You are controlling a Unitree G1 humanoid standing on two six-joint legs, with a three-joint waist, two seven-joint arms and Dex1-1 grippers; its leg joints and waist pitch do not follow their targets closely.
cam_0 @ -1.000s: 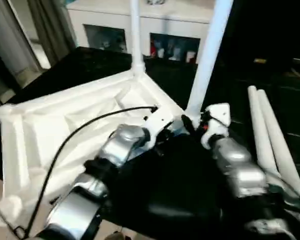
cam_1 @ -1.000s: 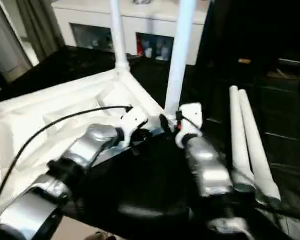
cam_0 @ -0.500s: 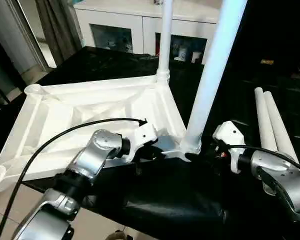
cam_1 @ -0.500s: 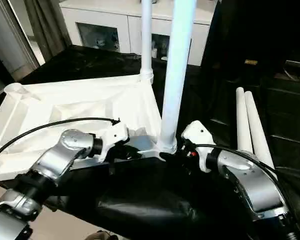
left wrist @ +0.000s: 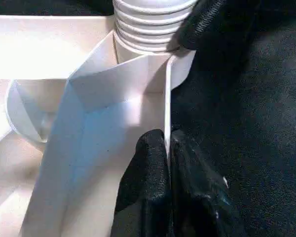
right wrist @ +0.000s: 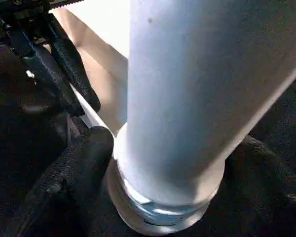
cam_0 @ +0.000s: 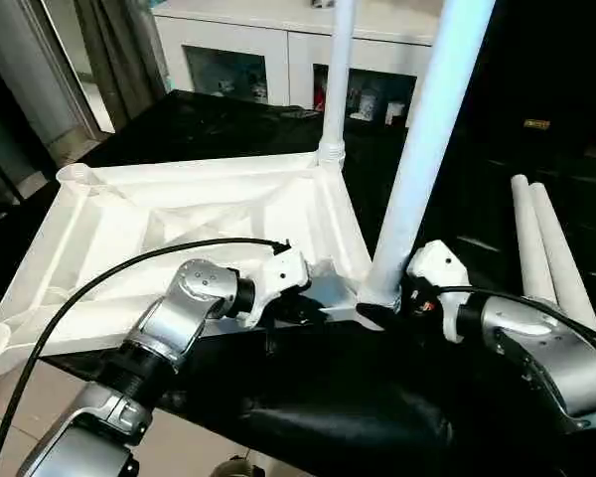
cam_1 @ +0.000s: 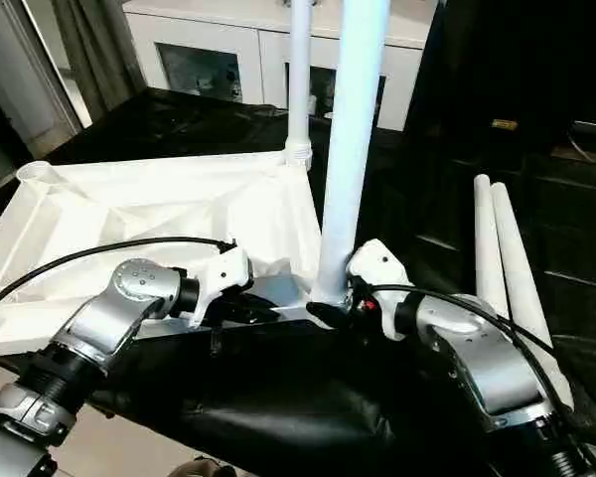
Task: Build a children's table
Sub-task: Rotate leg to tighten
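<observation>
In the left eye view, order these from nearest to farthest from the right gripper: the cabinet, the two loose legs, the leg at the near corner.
1. The near-corner leg: its base sits between the right gripper's fingers.
2. The two loose legs: lying on the black table to the gripper's right.
3. The white cabinet: at the back, beyond the tabletop.

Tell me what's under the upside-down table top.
A black cloth shows beneath the table top. What lies under its middle is covered; two loose legs rest beside it.
</observation>
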